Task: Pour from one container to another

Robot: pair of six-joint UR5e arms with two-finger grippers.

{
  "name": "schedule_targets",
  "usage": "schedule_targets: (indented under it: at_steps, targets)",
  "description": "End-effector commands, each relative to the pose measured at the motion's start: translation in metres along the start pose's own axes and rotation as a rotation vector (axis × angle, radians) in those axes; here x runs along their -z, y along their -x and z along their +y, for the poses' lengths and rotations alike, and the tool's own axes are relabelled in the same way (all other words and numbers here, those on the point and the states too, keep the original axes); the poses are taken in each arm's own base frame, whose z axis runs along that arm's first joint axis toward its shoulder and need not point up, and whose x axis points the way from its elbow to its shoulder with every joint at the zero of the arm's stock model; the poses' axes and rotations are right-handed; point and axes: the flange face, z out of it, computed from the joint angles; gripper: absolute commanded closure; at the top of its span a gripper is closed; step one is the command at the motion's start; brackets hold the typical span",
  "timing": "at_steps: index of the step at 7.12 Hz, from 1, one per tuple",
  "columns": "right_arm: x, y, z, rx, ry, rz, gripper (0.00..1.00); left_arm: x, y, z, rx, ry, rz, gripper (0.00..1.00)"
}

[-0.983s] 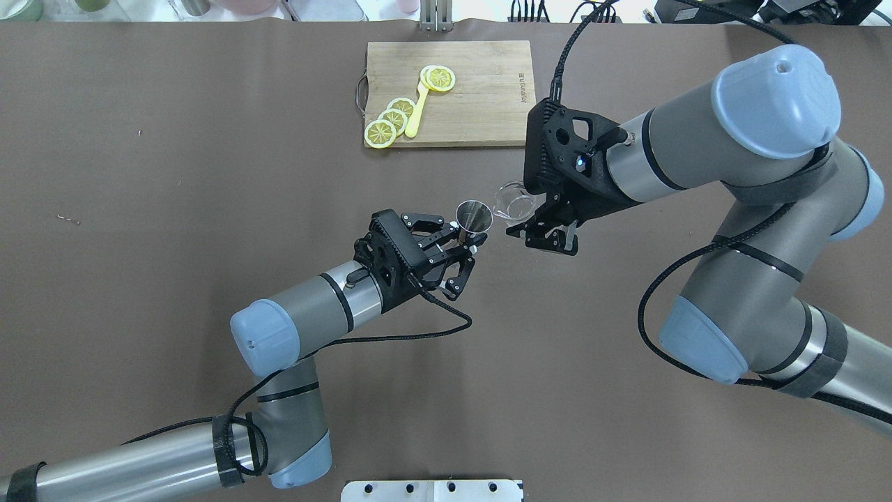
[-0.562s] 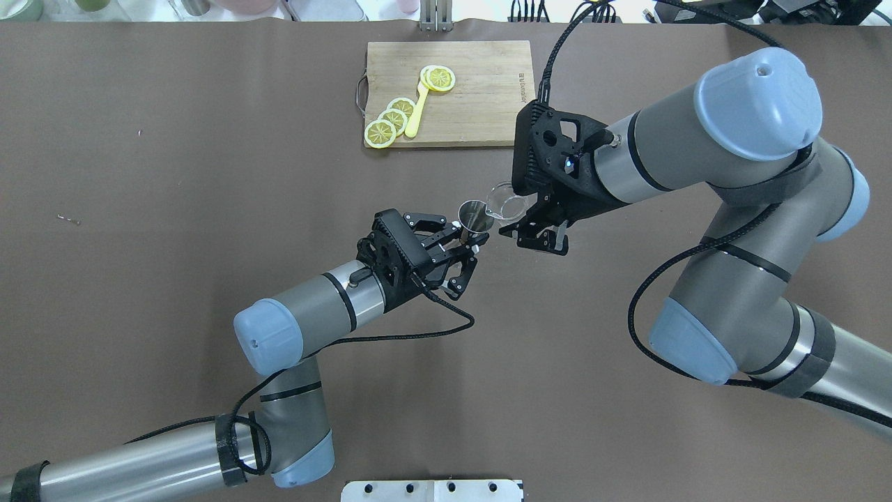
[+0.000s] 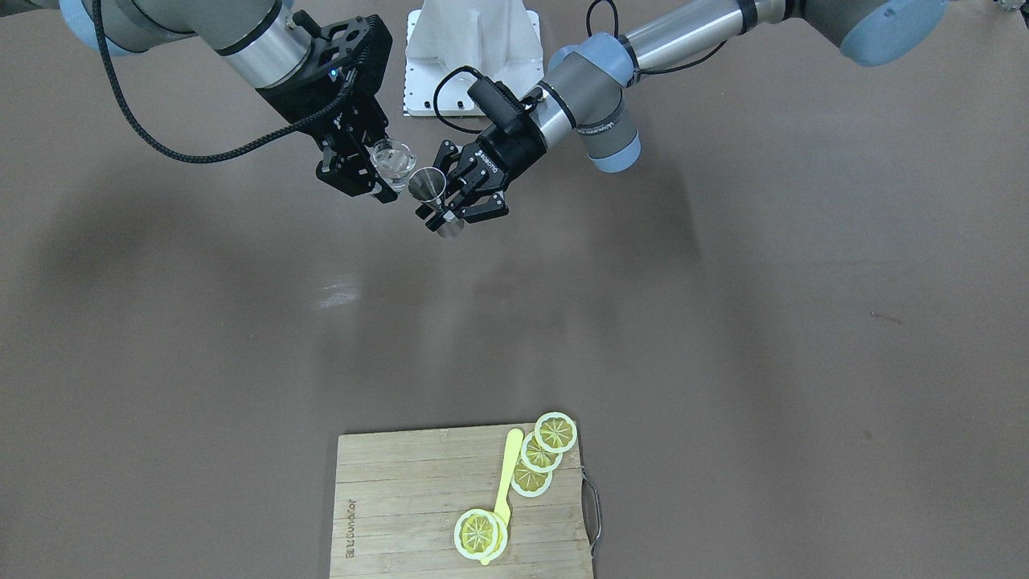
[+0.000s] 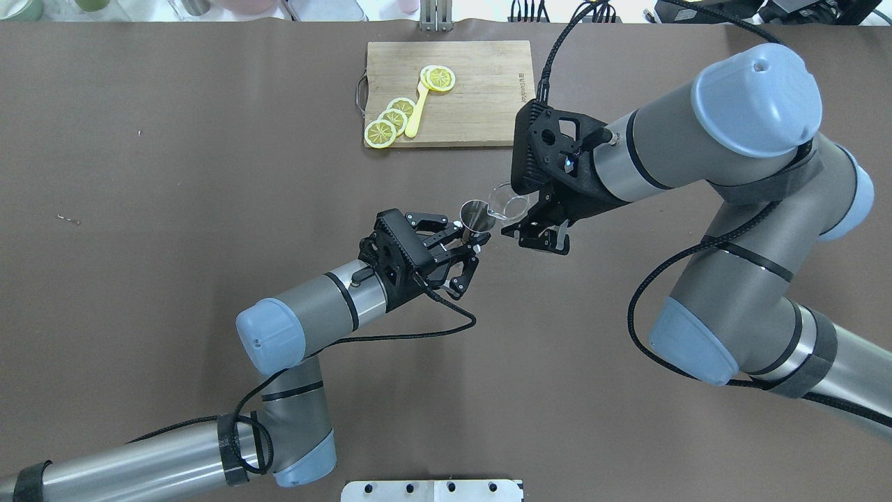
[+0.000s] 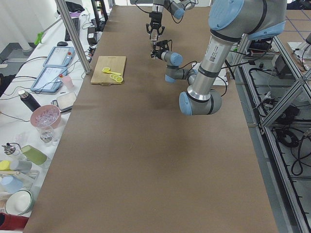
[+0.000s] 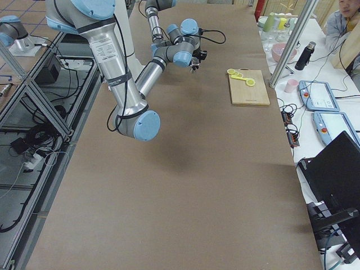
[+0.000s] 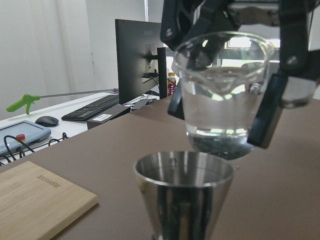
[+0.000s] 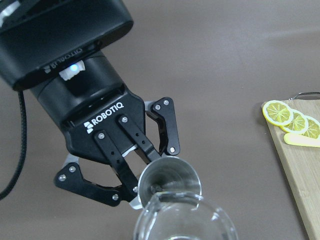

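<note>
My left gripper is shut on the waist of the silver jigger, which it holds upright above the table. Beside it, my right gripper is shut on the small clear glass. The glass's rim sits well above the jigger's rim. In the left wrist view the glass holds clear liquid and hangs just above and behind the jigger's open mouth, which looks empty. The right wrist view shows the glass's lip over the jigger's edge.
A wooden cutting board lies at the far middle of the table, with lemon slices and a yellow utensil on it. A white mounting plate sits at the near edge. Brown tabletop surrounds both arms.
My right gripper has carried the glass only slightly left, toward the jigger. The left gripper with the jigger has barely shifted.
</note>
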Motion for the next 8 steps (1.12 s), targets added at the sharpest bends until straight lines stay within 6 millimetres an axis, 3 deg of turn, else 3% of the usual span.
schedule_targets:
  at_steps: [1, 8]
  targets:
    - [0.0011, -0.0020, -0.0007, -0.011, 0.022, -0.001, 1.00, -0.0008, -0.0004, -0.0004, 0.000, 0.001, 0.000, 1.00]
    - [0.0037, -0.0074, -0.0038, -0.039, 0.068, 0.002, 1.00, -0.0053, -0.0023, -0.0023, 0.000, -0.001, 0.000, 1.00]
